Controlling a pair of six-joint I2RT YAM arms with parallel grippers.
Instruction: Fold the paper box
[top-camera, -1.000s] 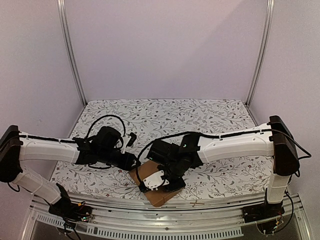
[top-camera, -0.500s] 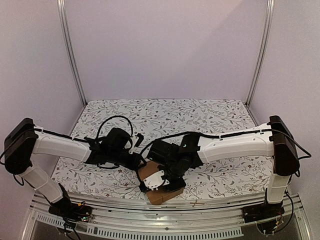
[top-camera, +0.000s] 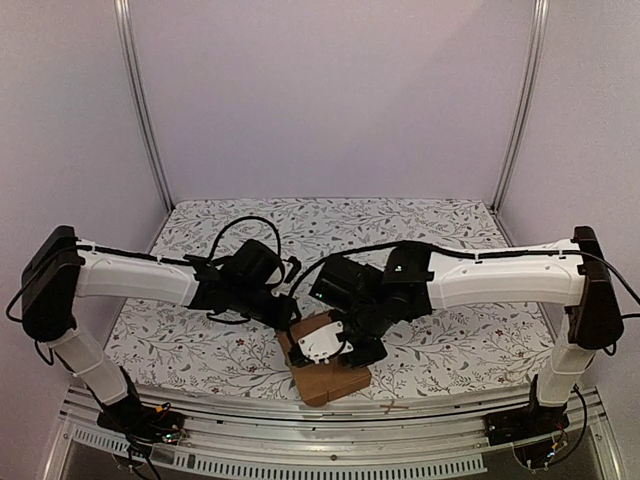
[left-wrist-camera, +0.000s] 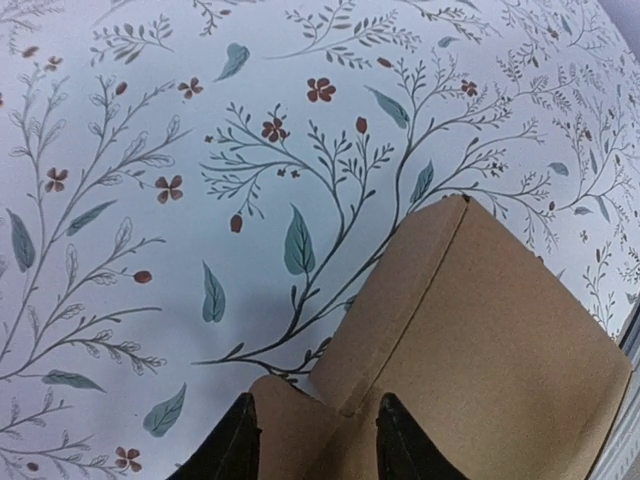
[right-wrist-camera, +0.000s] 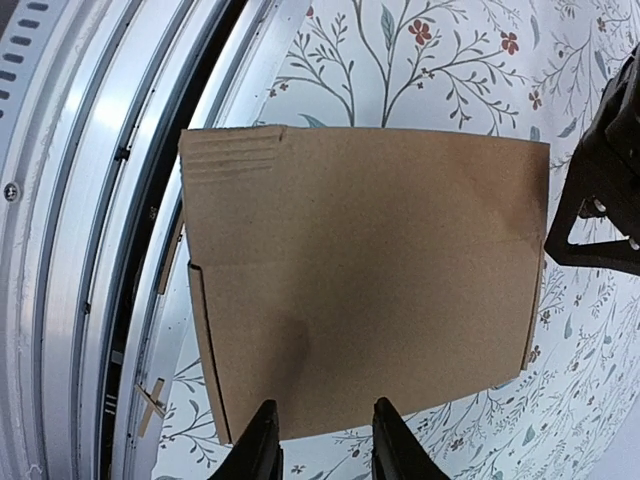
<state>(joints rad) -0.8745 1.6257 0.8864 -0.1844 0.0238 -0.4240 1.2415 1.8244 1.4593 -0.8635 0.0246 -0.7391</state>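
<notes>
The paper box (right-wrist-camera: 360, 270) meets the table (right-wrist-camera: 450, 60) edge — rail (right-wrist-camera: 60, 200) just beside.

plain brown paper box (top-camera: 326, 381), white tablecloth (top-camera: 330, 222) with floral print

Item: plain brown unprinted cardboard box (top-camera: 325, 383) | state: partly folded, creased along fold lines | position: laid at the table's (top-camera: 450, 230) near middle edge

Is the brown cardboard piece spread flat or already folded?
Partly folded. The plain brown cardboard sheet is bent along a crease, and a lower layer shows at its edge.
</notes>
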